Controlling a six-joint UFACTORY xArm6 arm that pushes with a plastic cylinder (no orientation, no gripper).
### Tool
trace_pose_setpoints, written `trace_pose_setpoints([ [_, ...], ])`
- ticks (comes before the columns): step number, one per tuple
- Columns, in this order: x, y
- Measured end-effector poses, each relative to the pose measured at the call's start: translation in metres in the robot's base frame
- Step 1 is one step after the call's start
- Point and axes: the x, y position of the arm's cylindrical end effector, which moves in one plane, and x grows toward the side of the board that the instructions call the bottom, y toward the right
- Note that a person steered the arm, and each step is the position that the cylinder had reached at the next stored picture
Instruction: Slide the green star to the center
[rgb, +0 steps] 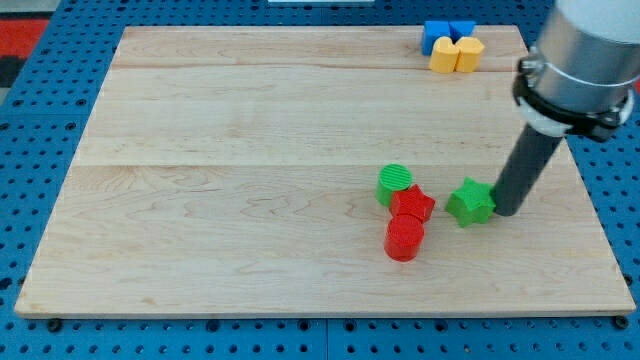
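One green star (471, 202) lies right of centre in the frame, my tip (505, 209) touching its right side; being a bare rod, it has no fingers to spread or pinch. Pushing leftward and slightly up would run into the red star (412, 204) and green cylinder (393, 182), and skirt only the red cylinder (404, 238). Blue and yellow shapes at upper right are unclear.

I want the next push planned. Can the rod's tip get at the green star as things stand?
Probably yes. My tip sits right beside the green star, on the view's right, with nothing between them. The red star lies just beyond, toward the view's left, along a leftward push.
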Motion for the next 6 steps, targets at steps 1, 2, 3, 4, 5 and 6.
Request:
trace_pose_setpoints([
  [1, 0.029, 0.005],
  [2, 0.023, -0.008],
  [3, -0.011, -0.023],
  [4, -0.047, -0.046],
  [5, -0.090, -0.086],
  [6, -0.117, -0.139],
])
